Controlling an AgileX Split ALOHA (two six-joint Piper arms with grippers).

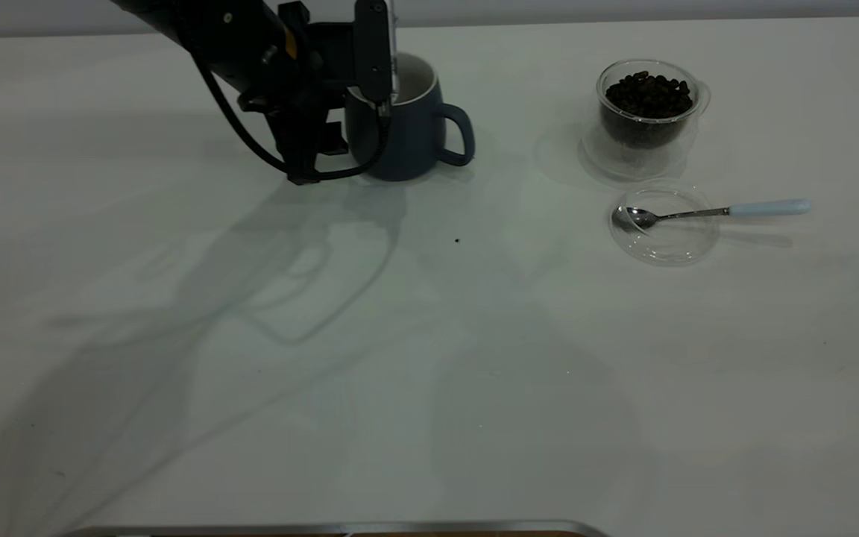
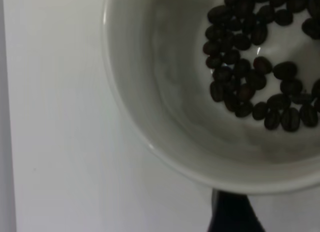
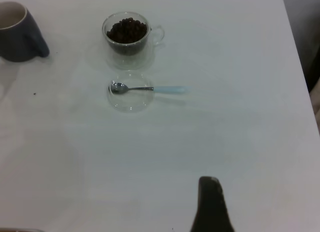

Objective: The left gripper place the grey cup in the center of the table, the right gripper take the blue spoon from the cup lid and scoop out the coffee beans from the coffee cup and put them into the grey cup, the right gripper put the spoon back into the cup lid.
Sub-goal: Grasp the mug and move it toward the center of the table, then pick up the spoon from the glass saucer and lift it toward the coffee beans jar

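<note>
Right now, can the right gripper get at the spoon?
Probably yes. The spoon lies exposed on the lid, handle sticking out, open table between it and the right gripper. The left gripper is away at the cup.

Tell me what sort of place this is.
Probably a lab or test bench set up for a coffee task: a plain white table, a robot's left gripper at a grey cup, and a glass coffee cup full of coffee beans.
</note>
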